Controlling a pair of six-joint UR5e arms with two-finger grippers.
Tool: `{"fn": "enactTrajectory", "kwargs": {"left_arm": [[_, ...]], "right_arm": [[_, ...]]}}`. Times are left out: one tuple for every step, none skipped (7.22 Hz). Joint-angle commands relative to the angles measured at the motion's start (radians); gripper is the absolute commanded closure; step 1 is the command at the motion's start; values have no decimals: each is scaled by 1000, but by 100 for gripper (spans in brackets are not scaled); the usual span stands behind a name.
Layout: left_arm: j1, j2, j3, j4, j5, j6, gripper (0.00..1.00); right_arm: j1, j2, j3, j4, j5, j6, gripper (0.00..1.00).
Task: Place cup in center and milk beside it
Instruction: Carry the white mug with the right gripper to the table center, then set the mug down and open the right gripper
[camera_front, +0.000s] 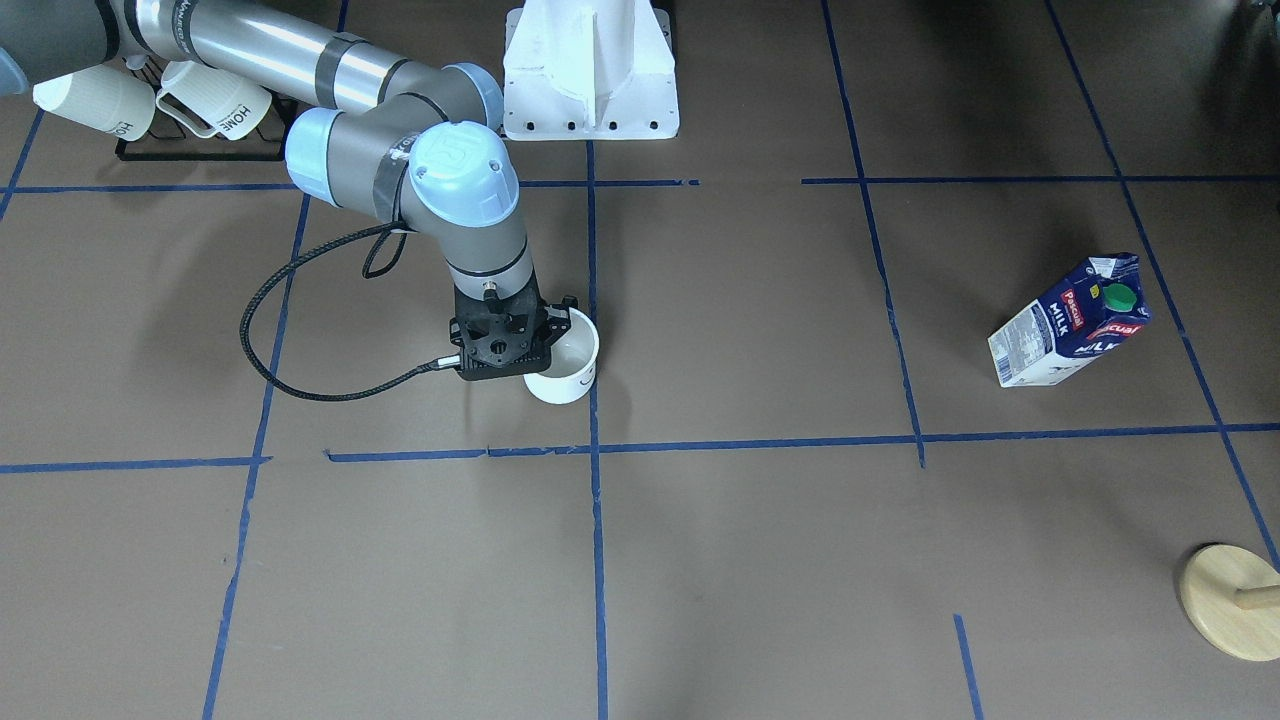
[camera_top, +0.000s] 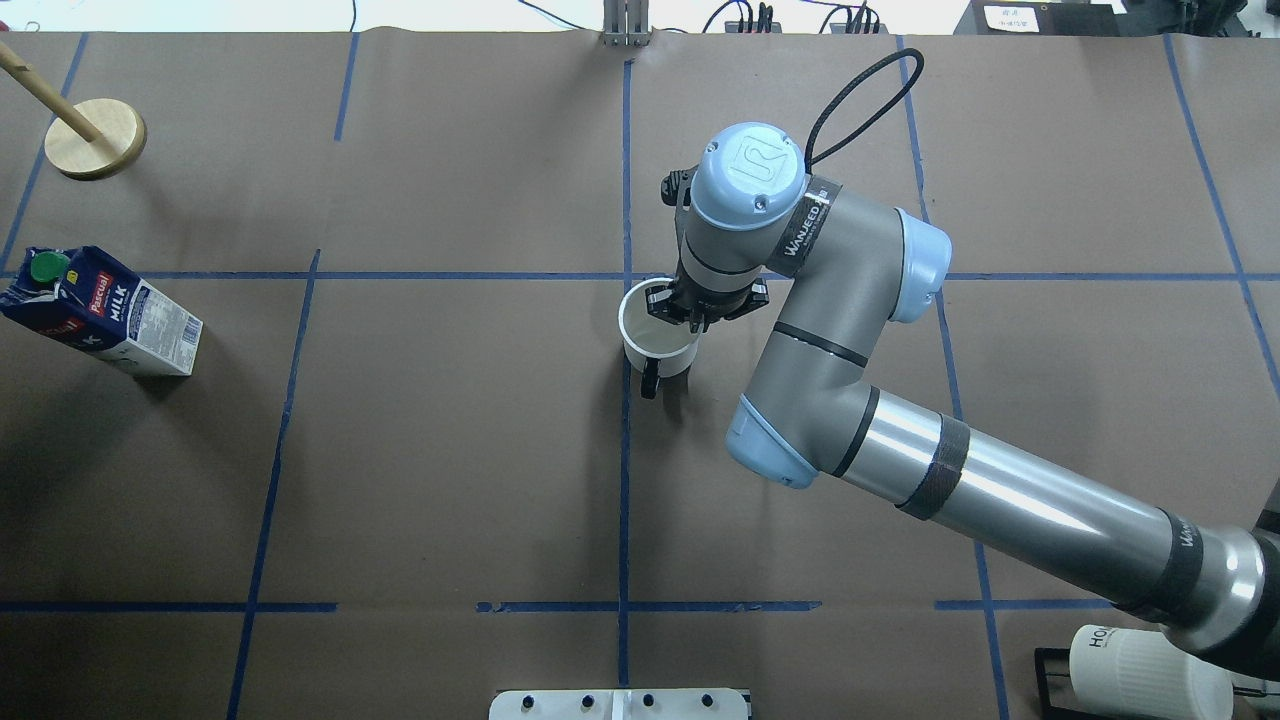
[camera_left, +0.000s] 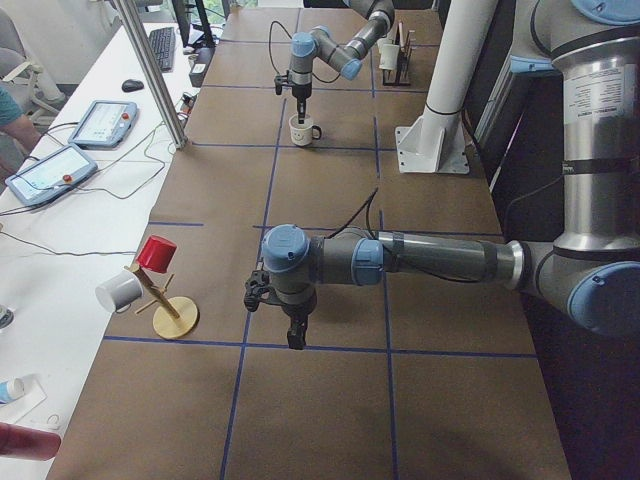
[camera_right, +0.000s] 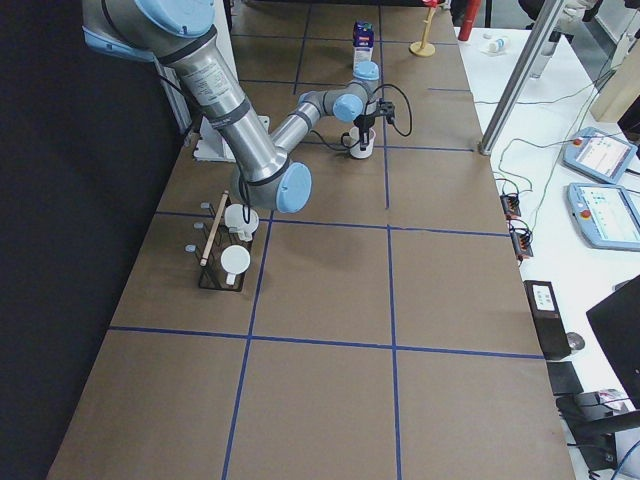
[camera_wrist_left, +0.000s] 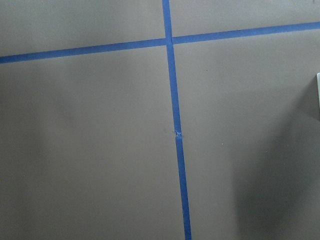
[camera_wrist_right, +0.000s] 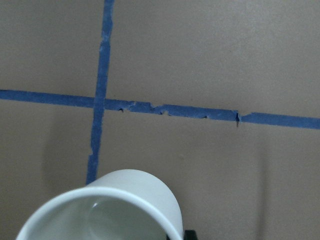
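The cup (camera_top: 655, 338), a smooth white mug with a black handle, stands upright just on the robot's side of the center tape crossing (camera_top: 626, 275). My right gripper (camera_top: 690, 315) comes down from above and is shut on the cup's rim, one finger inside and one outside. The cup also shows in the front view (camera_front: 567, 362) and the right wrist view (camera_wrist_right: 107, 207). The milk (camera_top: 100, 312) stands far off at the table's left end, apart from both arms. My left gripper (camera_left: 292, 335) hovers over bare surface; I cannot tell whether it is open or shut.
A black rack with ribbed "HOME" mugs (camera_front: 200, 108) stands near the robot's right side. A wooden peg stand (camera_top: 95, 138) is at the far left corner, beyond the milk. The white robot base mount (camera_front: 590, 70) sits at the table's near-robot edge.
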Motion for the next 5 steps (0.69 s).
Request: {"fn": "enactTrajectory", "kwargs": {"left_arm": [[0,-1,0,0,0,0,0],[0,0,0,0,0,0,0],[0,3,-14,2,2,0,0],[0,6,-27,2,6,0,0],[2,6,-28,2,12,-3,0]], "right_arm": [[-6,1,-7,5,-1,5,48],[-4,18,-7,5,-1,77,0],[11,30,6,-1,10,81,0],[58,29,35,-10,49,75,0],[122,23,61,-56,119,57,0]]}}
